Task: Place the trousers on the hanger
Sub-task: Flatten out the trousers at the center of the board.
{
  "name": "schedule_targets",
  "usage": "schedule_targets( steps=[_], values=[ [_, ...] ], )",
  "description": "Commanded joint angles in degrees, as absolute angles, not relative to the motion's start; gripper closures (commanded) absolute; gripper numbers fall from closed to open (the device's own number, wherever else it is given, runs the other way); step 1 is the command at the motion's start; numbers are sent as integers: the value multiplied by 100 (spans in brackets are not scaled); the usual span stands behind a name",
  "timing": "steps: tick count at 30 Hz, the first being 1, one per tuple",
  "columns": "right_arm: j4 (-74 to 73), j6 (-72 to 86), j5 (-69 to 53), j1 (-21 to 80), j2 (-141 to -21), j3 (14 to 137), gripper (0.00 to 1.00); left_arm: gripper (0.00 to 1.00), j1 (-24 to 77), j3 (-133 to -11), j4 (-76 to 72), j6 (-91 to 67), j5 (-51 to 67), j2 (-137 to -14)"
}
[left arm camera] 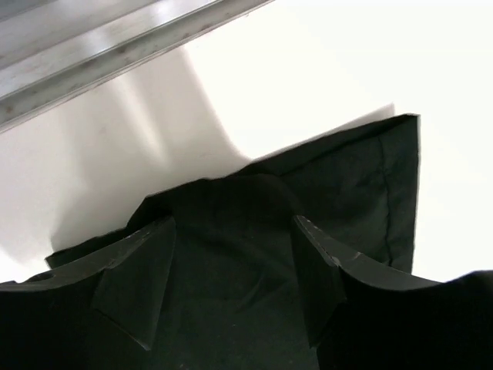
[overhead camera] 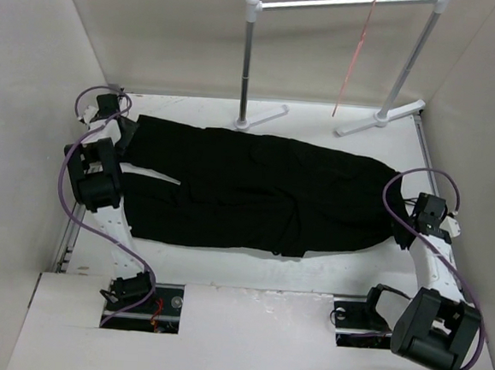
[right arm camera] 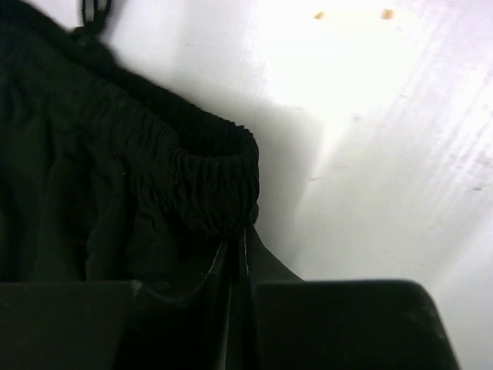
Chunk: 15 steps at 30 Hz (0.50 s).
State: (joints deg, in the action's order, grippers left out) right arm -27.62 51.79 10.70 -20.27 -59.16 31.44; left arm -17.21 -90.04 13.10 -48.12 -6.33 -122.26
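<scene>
On the table (overhead camera: 224, 269), 2 claws (overhead camera: 119, 132) (overhead camera: 401, 231) reach 1 trousers (overhead camera: 256, 190); 1 hanger (overhead camera: 354, 60) hangs behind.

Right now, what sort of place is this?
Probably a lab test booth, not a home: plain white walls box in the table, a garment rail with one hanger stands at the back, and trousers lie spread flat.

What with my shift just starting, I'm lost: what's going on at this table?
Two robot arms are working on the long black fabric trousers lying flat on the white table. The right gripper is shut on the elastic waistband; the left gripper is open, its fingers straddling fabric at a leg end. The pink-red wire hanger hangs on the white-and-grey rail behind, untouched.
</scene>
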Motion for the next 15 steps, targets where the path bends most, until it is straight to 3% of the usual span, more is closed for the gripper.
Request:
schedule_targets(
  steps=[1,6,8,11,15],
  values=[
    [-2962,5054,1178,-2105,-5749,3041,89,40,-1692,-9570,1441,-4764,-634,-12287],
    [-3252,4966,1257,-2026,-5266,2936,86,36,-1552,-9757,1441,-4799,-343,-12077],
    [-3191,4887,1231,-2026,-5221,2953,72,33,-1481,-9441,1415,-4790,-273,-11718],
    [-3094,4852,1187,-1860,-5159,3093,41,32,-1402,-8232,1249,-4790,-517,-10438],
    [-3278,4799,1107,-1097,-4572,3182,27,32,-1472,-6360,1492,-4869,-869,-8444]
  ],
)
